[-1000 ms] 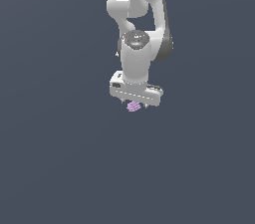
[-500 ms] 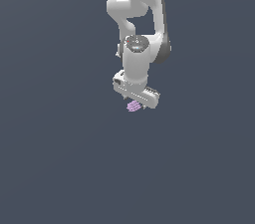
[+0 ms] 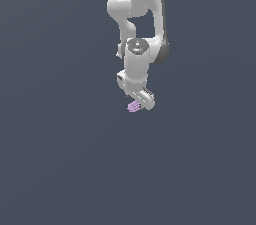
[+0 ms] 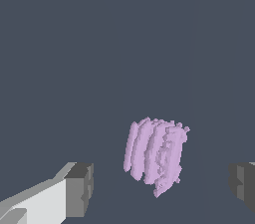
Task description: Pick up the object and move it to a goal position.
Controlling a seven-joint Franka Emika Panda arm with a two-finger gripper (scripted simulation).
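Observation:
The object (image 3: 133,106) is a tiny pale purple-pink ridged lump just under the white gripper (image 3: 136,102) in the exterior view. In the wrist view the object (image 4: 155,156) stands between the two dark finger pads (image 4: 80,189), with a gap on each side. The gripper (image 4: 162,188) is open around the object and neither pad touches it. The object is much smaller than the hand. No goal marker shows in either view.
The white arm (image 3: 142,14) comes down from the top of the exterior view. The surface around it is plain dark grey-blue (image 3: 60,159), with no other objects or edges in view.
The hand has turned about its vertical axis, so the finger bar now looks slanted in the exterior view. The object has stayed in the same spot under it.

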